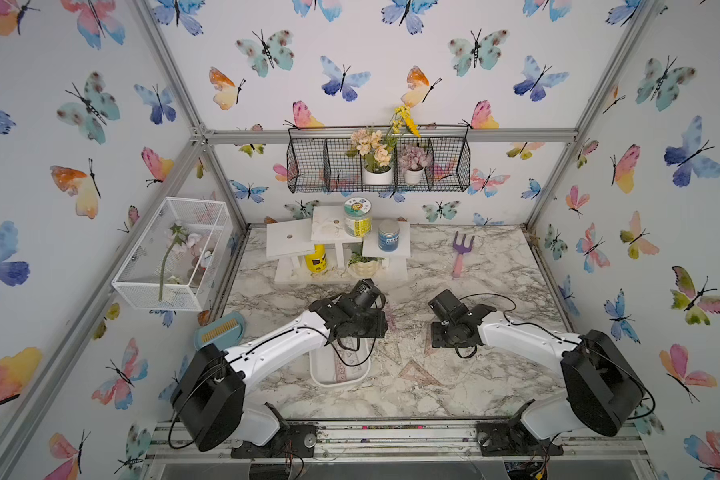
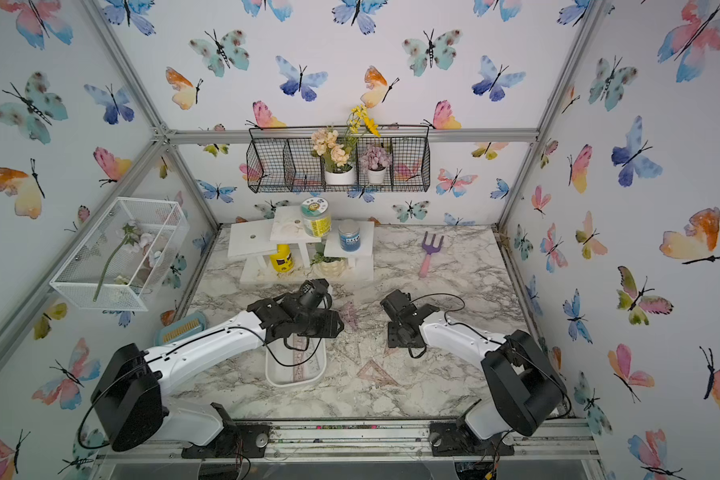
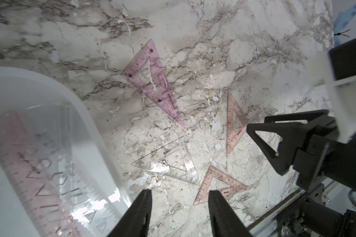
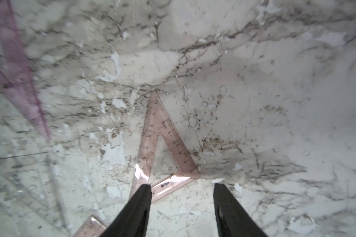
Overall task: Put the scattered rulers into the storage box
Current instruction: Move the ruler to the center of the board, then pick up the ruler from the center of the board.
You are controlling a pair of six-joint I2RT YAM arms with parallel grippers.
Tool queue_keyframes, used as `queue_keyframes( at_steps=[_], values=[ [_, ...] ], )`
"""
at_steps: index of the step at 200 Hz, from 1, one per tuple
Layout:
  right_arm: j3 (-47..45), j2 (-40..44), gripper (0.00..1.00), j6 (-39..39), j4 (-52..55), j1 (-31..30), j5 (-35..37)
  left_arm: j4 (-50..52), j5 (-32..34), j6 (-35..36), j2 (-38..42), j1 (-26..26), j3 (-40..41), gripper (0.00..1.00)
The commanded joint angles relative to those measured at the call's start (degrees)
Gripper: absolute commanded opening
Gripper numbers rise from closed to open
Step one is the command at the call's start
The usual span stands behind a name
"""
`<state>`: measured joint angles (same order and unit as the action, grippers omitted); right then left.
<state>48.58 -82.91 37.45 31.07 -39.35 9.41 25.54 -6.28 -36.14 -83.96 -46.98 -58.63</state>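
Storage box (image 3: 84, 123) is being viewed beneath the left arm, with straight rulers (image 3: 19, 164) lying inside. Left gripper (image 3: 180, 191) is being held roughly half open and empty, just beside the box wall.

Loose on the marble table (image 1: 474, 291) between the arms:
- purple set square (image 3: 167, 102)
- clear set square (image 3: 185, 164)
- second pink set square (image 3: 228, 178)

Right gripper (image 4: 182, 185) is being held parted and empty, low over the pink set square (image 4: 173, 133).

Judgement: flat, thin plastic is being approached. A fingertip is best being pressed on one edge so that a corner is being tipped up before the jaws are closed; slipping is being risked otherwise.
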Motion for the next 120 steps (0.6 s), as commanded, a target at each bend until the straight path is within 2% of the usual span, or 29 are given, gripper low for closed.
queue_keyframes(
  at_steps=[1, 52, 120],
  values=[
    [1.14, 4.52, 0.61, 2.76, 6.24, -0.11, 3.95, -3.81, -2.27, -1.11, -5.33, -2.6, -3.86, 0.49],
    [-5.09, 13.47, 0.7, 8.45, 10.15, -0.15, 4.35, -4.74, -0.77, -1.03, -18.93, -7.86, -11.58, 0.47],
    [-13.65, 25.88, 0.67, 13.83, 8.81, -0.16, 1.05, 1.71, 5.03, 2.01, -32.76, -13.08, -24.18, 0.45]
  ],
)
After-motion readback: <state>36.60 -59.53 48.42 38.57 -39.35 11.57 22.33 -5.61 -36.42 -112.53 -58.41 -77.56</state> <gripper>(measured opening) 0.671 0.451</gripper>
